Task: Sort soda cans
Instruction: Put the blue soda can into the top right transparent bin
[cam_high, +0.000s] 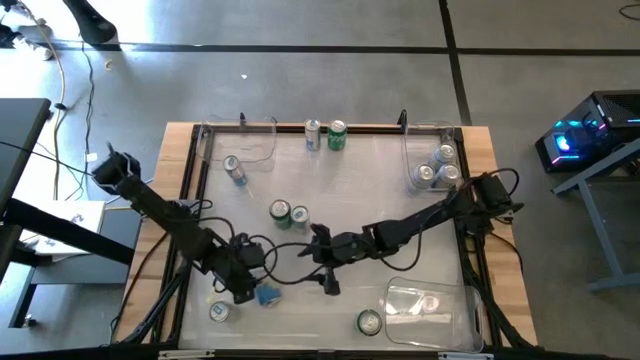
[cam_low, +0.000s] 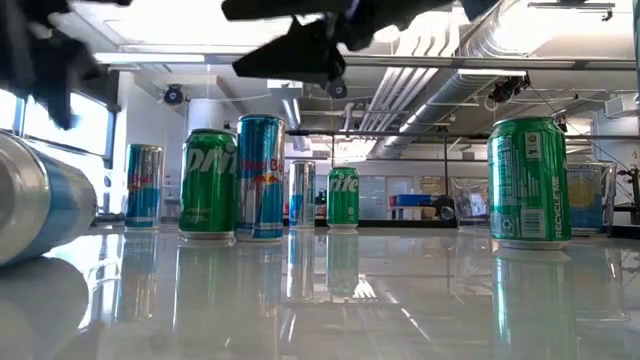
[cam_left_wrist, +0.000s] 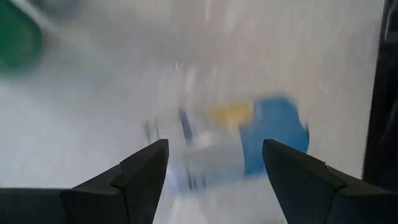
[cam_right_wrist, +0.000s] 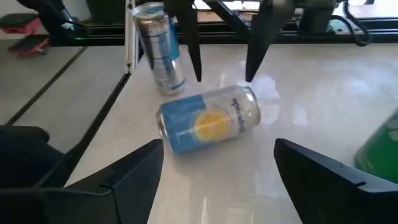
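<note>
A blue and silver soda can with a yellow mark (cam_right_wrist: 208, 124) lies on its side near the table's near-left part (cam_high: 267, 295). My left gripper (cam_left_wrist: 214, 146) is open and hangs just above it (cam_high: 252, 287), fingers pointing down on either side, without touching it. My right gripper (cam_right_wrist: 217, 146) is open at the table's middle (cam_high: 328, 280), facing that can from its right, a short way off. Other cans stand upright: a silver-blue one (cam_right_wrist: 158, 46) beside the lying can, a green one (cam_high: 279, 210) and a slim one (cam_high: 298, 216) mid-table.
Two cans (cam_high: 325, 134) stand at the far edge, one (cam_high: 231, 168) far left, a green one (cam_high: 369, 321) near the front edge. Clear bins sit at the far left (cam_high: 245, 140), the far right holding cans (cam_high: 440, 165), and the near right (cam_high: 430, 305).
</note>
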